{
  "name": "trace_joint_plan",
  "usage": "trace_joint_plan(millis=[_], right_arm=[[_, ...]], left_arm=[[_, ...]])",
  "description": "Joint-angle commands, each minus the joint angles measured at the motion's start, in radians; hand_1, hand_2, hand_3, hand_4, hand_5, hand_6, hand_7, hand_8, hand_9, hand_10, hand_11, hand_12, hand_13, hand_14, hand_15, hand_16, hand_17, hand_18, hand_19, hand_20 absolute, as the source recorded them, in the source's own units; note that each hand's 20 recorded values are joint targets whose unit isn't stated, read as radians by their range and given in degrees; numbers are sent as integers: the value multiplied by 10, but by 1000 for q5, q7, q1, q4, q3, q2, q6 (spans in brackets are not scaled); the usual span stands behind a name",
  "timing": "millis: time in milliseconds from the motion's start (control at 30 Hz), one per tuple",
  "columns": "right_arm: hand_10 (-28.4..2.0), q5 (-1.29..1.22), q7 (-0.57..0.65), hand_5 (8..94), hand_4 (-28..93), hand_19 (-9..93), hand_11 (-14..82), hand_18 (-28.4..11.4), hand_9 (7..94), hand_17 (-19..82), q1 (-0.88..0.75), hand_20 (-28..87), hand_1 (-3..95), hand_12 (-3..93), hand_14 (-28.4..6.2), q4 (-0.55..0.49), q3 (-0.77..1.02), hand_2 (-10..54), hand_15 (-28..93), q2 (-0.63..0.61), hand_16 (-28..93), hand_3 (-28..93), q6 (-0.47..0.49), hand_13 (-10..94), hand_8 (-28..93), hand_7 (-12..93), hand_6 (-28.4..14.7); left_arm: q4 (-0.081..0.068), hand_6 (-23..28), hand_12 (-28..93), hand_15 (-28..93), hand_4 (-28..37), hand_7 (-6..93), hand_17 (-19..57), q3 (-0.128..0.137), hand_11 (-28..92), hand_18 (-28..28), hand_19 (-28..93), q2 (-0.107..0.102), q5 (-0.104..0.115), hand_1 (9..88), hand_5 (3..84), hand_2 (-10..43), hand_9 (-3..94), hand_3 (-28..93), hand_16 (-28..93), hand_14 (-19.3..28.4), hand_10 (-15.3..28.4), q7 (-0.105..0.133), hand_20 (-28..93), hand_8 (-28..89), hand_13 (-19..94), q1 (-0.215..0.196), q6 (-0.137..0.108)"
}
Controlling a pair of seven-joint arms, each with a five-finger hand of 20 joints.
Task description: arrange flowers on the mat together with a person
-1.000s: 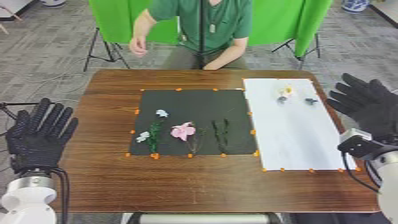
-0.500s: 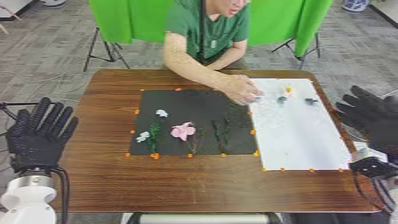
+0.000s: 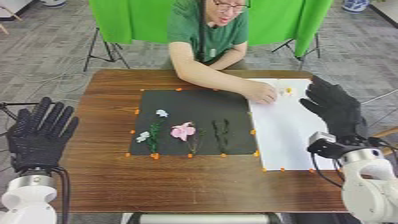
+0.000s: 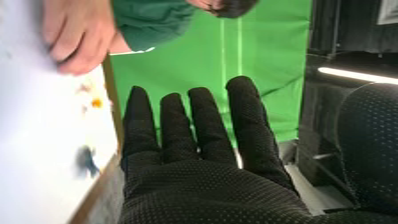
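Right hand [image 3: 338, 107]: fingers straight, slightly spread, thumb held off to the side, nothing pinched. You've got it angled over the far right edge of the white sheet [image 3: 298, 140], which looks right for closing on a loose bloom between thumb and fingers.

Likely target is the dark blue flower [image 4: 87, 161], lying on that sheet near your fingers. Yellow flower [image 3: 289, 91] sits farther up, close to the person's hand [image 3: 259, 93]. That hand is curled, down at the sheet; can't tell if it has hold of anything.

The rest are on the black mat [image 3: 191, 100]: white flowers [image 3: 162, 113] with green stems at the left, pink flower [image 3: 183, 131] mid-mat, dark green sprig [image 3: 221, 135] toward the right. Stems run roughly near-to-far with gaps between, so each reads separately. My guess: white sheet is supply, black mat is the layout. Orange markers [image 3: 253, 132] sit along the edges, probably to keep both flat or mark bounds.

What's in your way: the person's forearm [image 3: 213, 79] crosses the far part of the black mat. Let them clear before you swing left, or you'll likely clip them. Watch the cable [image 3: 315, 170] by your right wrist, it could sweep the sheet.

Left hand [image 3: 37, 132] is parked at the table's left edge, fingers straight and a bit apart, clear of the flowers.
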State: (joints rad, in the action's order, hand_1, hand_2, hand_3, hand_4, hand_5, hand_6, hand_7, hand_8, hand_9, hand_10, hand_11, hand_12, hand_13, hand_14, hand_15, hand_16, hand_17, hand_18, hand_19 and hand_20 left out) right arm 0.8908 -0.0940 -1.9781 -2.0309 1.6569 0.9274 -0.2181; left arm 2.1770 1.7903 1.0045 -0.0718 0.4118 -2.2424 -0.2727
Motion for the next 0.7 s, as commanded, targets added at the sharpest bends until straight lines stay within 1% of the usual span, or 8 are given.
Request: trace_joint_plan(millis=[33,200,300,367,400,433,500,700], right_arm=[[-133,30,34,371,-221,232,21,-131,329,133,156,86,141,126,-109,22,-86,62,29,-9,182,708,31,239,-83,92,-25],[-134,26,15,369,-221,223,21,-124,327,132,165,86,142,125,-111,29,-89,60,28,-6,180,707,54,236,-81,91,-25],[-134,11,-3,368,-222,218,20,-120,326,130,194,88,137,124,-110,39,-123,62,28,-14,180,706,18,235,-81,90,-25],[-134,18,-3,370,-229,215,21,-118,327,129,213,92,127,123,-110,48,-136,70,27,-17,178,705,21,235,-81,91,-25],[-135,3,-12,370,-234,213,21,-116,327,130,143,93,119,123,-109,25,-64,78,28,-8,178,704,57,235,-81,91,-25],[-135,-10,-23,370,-238,212,21,-116,327,130,121,94,110,123,-109,18,-39,87,28,-5,178,701,62,236,-81,91,-25],[-136,-40,-36,366,-246,211,22,-115,328,130,116,96,93,123,-115,12,-32,106,30,-6,179,692,33,238,-81,86,-27],[-138,-34,-24,356,-256,217,22,-122,330,128,106,104,82,125,-122,12,-8,114,34,-15,183,697,35,241,-77,81,-28]], left_arm=[[-5,67,85,295,-283,131,-61,-9,195,133,312,1,-1,279,375,129,340,713,-68,132,141,-4,121,-110,260,-11,-2],[-2,67,85,296,-283,131,-61,-10,194,133,313,4,0,279,375,130,340,712,-68,132,141,-4,121,-110,260,-14,-6],[-4,67,86,296,-283,131,-62,-9,195,134,313,3,-2,279,375,130,340,712,-69,132,141,-6,121,-110,260,-13,-1],[-1,67,86,297,-283,131,-62,-10,195,134,314,1,-1,279,375,130,340,712,-68,132,141,0,121,-110,260,-16,-1],[-2,67,86,296,-283,131,-62,-9,195,134,314,2,-1,279,375,130,340,712,-69,132,141,-2,121,-110,260,-17,-3],[-2,67,86,296,-283,131,-61,-10,194,133,313,3,1,279,375,130,340,712,-69,132,141,-1,121,-110,260,-16,-6],[-4,67,86,296,-283,131,-61,-13,195,133,313,3,3,279,375,130,340,712,-69,132,142,-3,120,-110,260,-14,-4],[-3,67,86,295,-283,130,-61,-8,195,133,313,3,1,279,375,130,340,712,-69,131,142,0,121,-109,260,-15,-3]])
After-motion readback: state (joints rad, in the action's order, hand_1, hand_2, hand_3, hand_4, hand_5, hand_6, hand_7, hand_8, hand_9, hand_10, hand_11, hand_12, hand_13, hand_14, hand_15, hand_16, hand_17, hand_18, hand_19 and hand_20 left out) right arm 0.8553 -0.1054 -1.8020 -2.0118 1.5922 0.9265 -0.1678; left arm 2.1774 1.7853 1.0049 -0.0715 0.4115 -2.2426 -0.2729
